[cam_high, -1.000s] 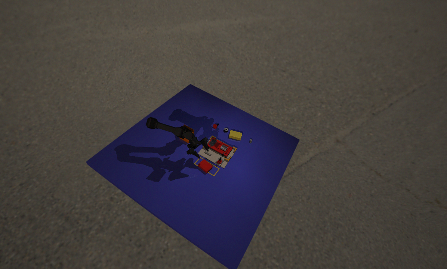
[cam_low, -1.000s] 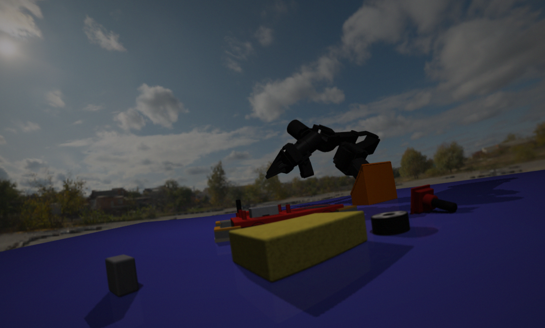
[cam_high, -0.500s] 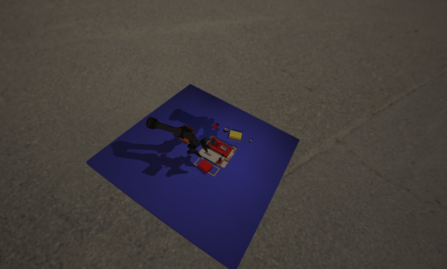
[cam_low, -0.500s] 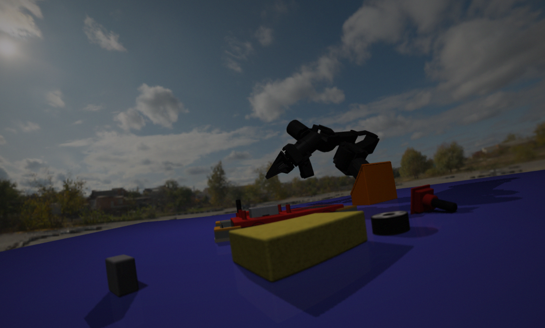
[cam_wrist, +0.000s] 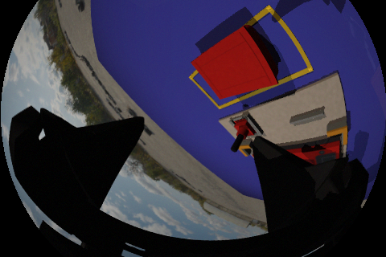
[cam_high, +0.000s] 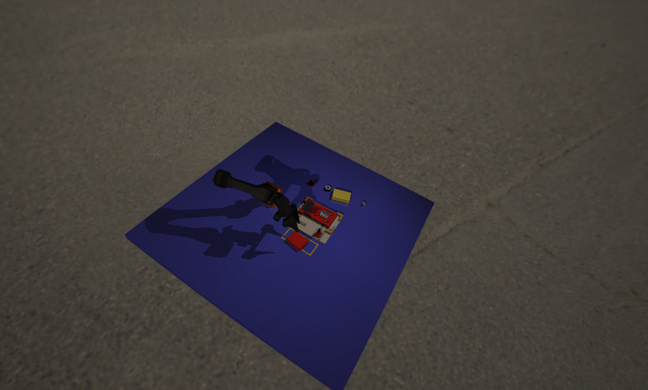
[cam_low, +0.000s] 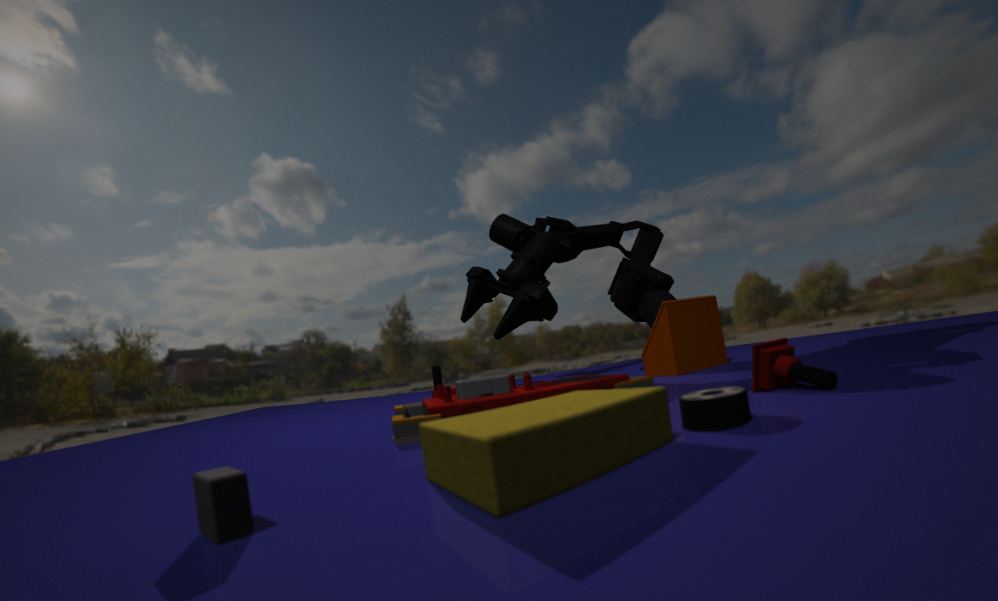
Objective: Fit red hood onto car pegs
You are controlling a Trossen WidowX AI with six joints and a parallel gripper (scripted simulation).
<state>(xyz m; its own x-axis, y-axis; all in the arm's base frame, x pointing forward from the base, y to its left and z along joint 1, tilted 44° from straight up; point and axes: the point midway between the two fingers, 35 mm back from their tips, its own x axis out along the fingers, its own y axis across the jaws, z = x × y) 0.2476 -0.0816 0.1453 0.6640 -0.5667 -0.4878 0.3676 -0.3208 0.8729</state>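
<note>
The red hood point(cam_high: 297, 240) point(cam_wrist: 237, 64) lies roof up across the yellow outline point(cam_high: 313, 249) point(cam_wrist: 297, 46) beside the jig; its holes are hidden. The jig board point(cam_high: 322, 238) point(cam_wrist: 277, 124) carries the red chassis point(cam_high: 317, 212) point(cam_low: 562, 386) with the grey engine block point(cam_high: 324, 213) point(cam_low: 481, 386) on its deck. Short red pegs point(cam_low: 527, 381) stand around the engine, with no hood over them. My gripper point(cam_high: 297, 226) point(cam_low: 480, 329) point(cam_wrist: 199, 133) is open and empty, high above the table and clear of the hood and car. In the wrist view one finger hides part of the chassis.
A red piece with a black stem point(cam_high: 318, 233) point(cam_wrist: 242, 128) stands on the jig board near the hood. A yellow block point(cam_high: 341, 195) point(cam_low: 547, 441), a black wheel point(cam_high: 328, 187) point(cam_low: 715, 408), a second red stemmed piece point(cam_low: 771, 366) and a small grey block point(cam_low: 223, 505) lie beyond the chassis.
</note>
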